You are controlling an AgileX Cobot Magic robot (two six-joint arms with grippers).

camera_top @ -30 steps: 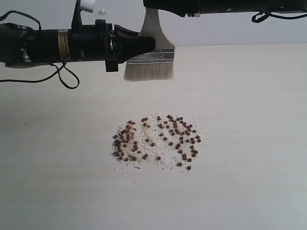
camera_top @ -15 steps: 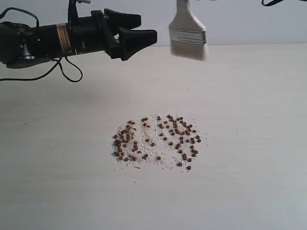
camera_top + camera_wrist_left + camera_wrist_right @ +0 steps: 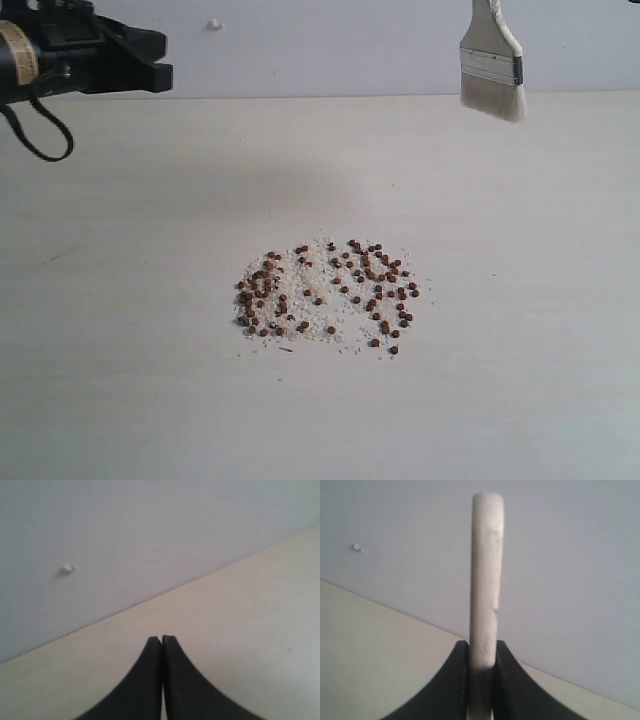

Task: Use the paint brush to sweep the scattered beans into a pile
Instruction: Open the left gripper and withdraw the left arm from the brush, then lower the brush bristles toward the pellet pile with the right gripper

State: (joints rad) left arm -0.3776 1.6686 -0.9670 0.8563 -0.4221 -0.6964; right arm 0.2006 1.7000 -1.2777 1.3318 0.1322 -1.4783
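Note:
The beans [image 3: 330, 292], tiny reddish-brown rounds mixed with whitish crumbs, lie scattered in a loose patch at the table's middle. The paint brush [image 3: 492, 62] hangs high at the back right with its off-white bristles [image 3: 495, 100] pointing down, well above the table and far from the beans. My right gripper [image 3: 482, 647] is shut on the paint brush [image 3: 486, 575], seen edge-on in the right wrist view; the gripper itself is out of the exterior view. My left gripper [image 3: 160, 65] sits at the far upper left. In the left wrist view the left gripper [image 3: 161, 639] is shut with nothing in it.
The pale wooden table [image 3: 520, 300] spreads around the bean patch. A grey wall [image 3: 330, 45] stands behind its far edge, with a small white speck [image 3: 213, 23] on it. A black cable [image 3: 35, 135] loops below the left arm.
The left gripper let go of the brush, pulled back to the left and shut. The brush moved to the right, held from above. The beans did not move.

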